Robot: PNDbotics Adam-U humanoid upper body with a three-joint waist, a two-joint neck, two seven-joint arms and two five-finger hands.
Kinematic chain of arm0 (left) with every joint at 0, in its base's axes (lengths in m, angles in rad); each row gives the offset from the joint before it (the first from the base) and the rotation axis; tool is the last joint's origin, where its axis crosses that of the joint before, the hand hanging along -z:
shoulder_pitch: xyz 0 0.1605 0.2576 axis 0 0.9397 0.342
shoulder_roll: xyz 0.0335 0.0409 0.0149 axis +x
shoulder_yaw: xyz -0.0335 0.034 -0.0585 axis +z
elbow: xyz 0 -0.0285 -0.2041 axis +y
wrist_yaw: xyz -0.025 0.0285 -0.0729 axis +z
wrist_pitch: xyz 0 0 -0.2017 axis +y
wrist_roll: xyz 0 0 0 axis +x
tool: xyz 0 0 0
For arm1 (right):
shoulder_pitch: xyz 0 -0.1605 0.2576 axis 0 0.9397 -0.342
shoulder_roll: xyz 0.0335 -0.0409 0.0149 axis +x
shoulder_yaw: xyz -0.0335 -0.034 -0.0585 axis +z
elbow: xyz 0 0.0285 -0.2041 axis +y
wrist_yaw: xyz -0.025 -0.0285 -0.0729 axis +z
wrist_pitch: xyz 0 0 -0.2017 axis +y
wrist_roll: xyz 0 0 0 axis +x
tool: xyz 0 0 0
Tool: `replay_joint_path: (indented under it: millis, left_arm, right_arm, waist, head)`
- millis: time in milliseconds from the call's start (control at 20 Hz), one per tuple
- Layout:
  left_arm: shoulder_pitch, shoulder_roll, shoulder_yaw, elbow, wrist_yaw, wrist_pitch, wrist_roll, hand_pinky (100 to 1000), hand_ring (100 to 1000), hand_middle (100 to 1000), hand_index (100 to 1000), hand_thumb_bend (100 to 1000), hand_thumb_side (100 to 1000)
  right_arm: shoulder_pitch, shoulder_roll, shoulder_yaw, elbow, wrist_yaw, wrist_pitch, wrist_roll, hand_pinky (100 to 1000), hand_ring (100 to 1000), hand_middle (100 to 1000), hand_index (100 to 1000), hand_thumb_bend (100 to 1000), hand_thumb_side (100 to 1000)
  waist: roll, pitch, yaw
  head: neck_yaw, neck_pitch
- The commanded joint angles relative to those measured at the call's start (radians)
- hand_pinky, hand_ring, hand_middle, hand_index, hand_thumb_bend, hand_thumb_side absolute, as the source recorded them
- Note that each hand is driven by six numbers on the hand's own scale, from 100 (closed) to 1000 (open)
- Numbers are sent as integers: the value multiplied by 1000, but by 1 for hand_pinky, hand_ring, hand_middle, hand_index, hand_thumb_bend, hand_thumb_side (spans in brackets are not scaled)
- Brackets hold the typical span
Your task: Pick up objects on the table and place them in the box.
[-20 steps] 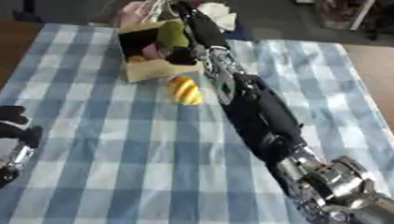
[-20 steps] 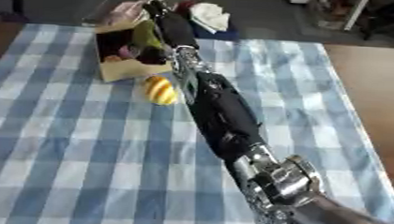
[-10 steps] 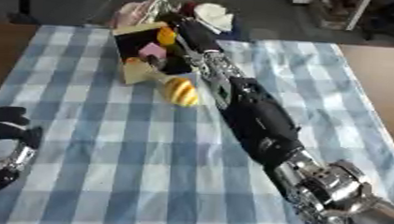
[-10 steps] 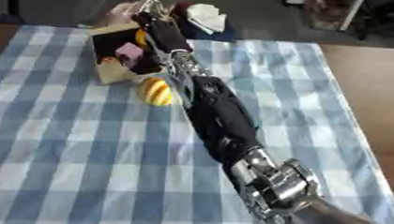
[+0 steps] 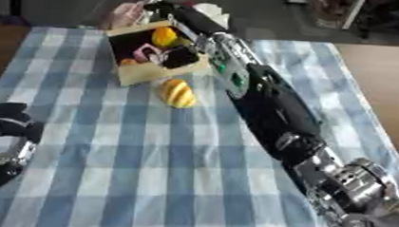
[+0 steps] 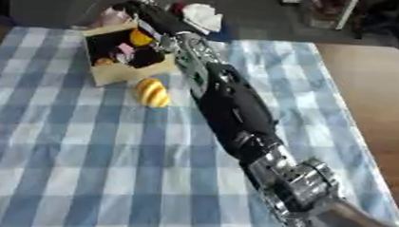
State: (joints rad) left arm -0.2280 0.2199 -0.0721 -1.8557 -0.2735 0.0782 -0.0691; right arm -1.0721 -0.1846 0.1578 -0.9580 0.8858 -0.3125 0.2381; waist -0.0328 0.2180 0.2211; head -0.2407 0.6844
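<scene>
Since a second ago, the right arm has reached further over the open tan cardboard box, so that the black right hand now lies at the box's far rim rather than over its middle; an orange round object that was not visible inside the box then now sits in its far part. Whether the right hand's fingers are curled or straight cannot be told, as the hand is dark and blurred against the background. Beside the orange object, inside the box, lie a pink object and a small orange-brown piece by the near wall. A yellow ribbed oval object lies on the blue-and-white checked tablecloth just in front of the box, near its front wall but apart from it, in the same place as before. A crumpled white cloth lies beyond the box, past the far edge of the tablecloth. Well nearer than the box, at the lower left edge of the left eye view, the black left hand rests with its fingers curled, holding nothing.
</scene>
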Motion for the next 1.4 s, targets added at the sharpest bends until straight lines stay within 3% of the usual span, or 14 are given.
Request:
replay_joint_path:
  millis: [50, 650, 1400]
  left_arm:
    - [-4, 14, 15, -18, -3, 0, 10, 679, 565, 595, 752, 368, 482]
    - [0, 13, 21, -18, -5, 2, 17, 679, 563, 594, 752, 365, 482]
    - [-1, 9, 20, -20, -4, 2, 16, 680, 562, 593, 752, 354, 487]
  right_arm:
    - [-5, -38, 24, -53, -44, -8, 60, 794, 880, 913, 980, 269, 446]
    - [45, -40, 14, 44, -4, 3, 148, 791, 873, 877, 947, 260, 439]
    - [67, 4, -48, 206, 121, 19, 118, 787, 863, 851, 912, 251, 419]
  waist:
    - [12, -9, -6]
    - [18, -9, -21]
    - [24, -6, -18]
  head:
    - [7, -3]
    - [14, 1]
    - [5, 3]
